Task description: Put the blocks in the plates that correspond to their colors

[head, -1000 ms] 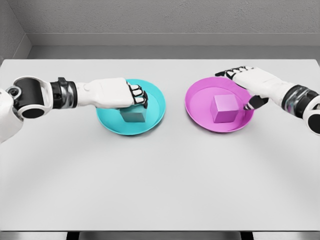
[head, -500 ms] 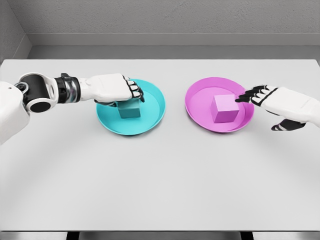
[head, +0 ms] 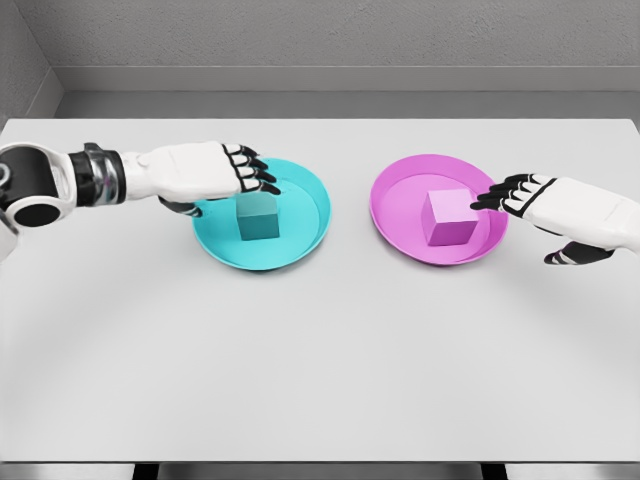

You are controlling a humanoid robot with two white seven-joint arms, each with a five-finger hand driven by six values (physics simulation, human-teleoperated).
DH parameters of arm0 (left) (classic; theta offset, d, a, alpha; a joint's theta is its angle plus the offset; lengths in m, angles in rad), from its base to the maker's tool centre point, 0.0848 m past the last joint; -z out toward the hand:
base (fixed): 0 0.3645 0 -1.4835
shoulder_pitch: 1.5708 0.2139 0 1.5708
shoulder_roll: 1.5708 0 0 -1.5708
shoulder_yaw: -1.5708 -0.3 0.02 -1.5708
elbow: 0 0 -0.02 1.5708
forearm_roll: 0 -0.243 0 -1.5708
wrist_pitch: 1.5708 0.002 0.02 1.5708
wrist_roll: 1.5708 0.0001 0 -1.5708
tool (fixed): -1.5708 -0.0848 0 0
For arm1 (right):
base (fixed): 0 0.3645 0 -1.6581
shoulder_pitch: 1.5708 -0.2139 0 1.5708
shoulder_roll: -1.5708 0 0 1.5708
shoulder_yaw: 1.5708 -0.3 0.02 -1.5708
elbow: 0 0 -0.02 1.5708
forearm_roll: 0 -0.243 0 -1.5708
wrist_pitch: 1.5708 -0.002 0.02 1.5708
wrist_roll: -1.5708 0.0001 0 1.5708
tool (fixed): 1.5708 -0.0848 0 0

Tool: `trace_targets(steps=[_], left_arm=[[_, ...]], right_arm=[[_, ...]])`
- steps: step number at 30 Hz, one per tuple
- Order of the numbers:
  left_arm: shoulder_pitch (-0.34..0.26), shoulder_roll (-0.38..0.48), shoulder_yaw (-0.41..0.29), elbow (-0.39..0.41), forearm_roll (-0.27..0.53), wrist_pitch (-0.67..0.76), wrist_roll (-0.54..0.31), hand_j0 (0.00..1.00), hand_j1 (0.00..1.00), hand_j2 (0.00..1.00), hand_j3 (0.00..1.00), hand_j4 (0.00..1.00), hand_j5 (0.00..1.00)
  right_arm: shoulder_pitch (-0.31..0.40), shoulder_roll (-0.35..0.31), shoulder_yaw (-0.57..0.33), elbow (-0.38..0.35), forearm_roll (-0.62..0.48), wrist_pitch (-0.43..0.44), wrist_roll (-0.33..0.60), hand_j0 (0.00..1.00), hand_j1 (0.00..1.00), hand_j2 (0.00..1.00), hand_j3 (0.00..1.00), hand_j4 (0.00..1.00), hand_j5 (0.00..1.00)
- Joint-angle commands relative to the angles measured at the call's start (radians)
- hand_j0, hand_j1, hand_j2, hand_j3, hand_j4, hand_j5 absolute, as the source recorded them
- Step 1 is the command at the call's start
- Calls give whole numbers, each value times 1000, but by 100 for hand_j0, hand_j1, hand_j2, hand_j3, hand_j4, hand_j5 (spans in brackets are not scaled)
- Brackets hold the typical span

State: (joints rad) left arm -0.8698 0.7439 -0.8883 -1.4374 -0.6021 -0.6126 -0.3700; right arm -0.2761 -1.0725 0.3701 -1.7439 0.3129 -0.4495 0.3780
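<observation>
A: Quick rundown, front of the table to back. Landmark?

B: Used the teal plate. The near part of the table, on the robot's side of it, was bare. Teal block sat inside that plate, a bit left of its centre, flat on its base, roughly a cube so no long axis to speak of.

A: And the pink one?

B: Pink plate lay well to the right of the teal plate, same depth approx. Pink block rested in it, right of centre. So both blocks looked sorted by colour; I judged the task basically done.

A: Hands?

B: Left hand hovered over the teal plate's left rim, arm reaching in horizontally from the left edge. Block lay just left of and below its fingertips, apart, no contact. Fingers were loosely spread, holding nothing. Right hand was far right of the teal plate, just past the pink plate's right rim, fingers relaxed and pointing left toward the pink block, thumb hanging below, empty too.

A: Which was nearer its block?

B: Left, prob. Either way the next move should be a pull-back away from the plates, w/o clipping a rim.
</observation>
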Motion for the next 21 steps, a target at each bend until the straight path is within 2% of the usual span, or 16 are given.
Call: trace_targets(steps=[1,5,7,12,14,21], left_arm=[[2,71,5,-44,59,2,2,100,100,100,100,100,100],[48,170,46,-55,179,2,0,100,100,100,100,100,100],[78,222,75,-69,206,2,0,100,100,100,100,100,100],[115,316,83,-112,211,2,-1,100,100,100,100,100,100],[158,344,100,-112,214,2,0,100,100,100,100,100,100],[166,345,101,-112,214,2,-1,100,100,100,100,100,100]], right_arm=[[0,-1,0,0,-5,2,1,100,100,100,100,100,100],[3,-1,0,-2,-5,2,-1,100,100,100,100,100,100],[3,0,1,-2,-5,3,-1,100,100,100,100,100,100],[3,0,1,-3,-5,5,-1,100,100,100,100,100,100],[3,0,1,-3,-5,5,-1,100,100,100,100,100,100],[5,2,3,-5,-5,9,-1,100,100,100,100,100,100]])
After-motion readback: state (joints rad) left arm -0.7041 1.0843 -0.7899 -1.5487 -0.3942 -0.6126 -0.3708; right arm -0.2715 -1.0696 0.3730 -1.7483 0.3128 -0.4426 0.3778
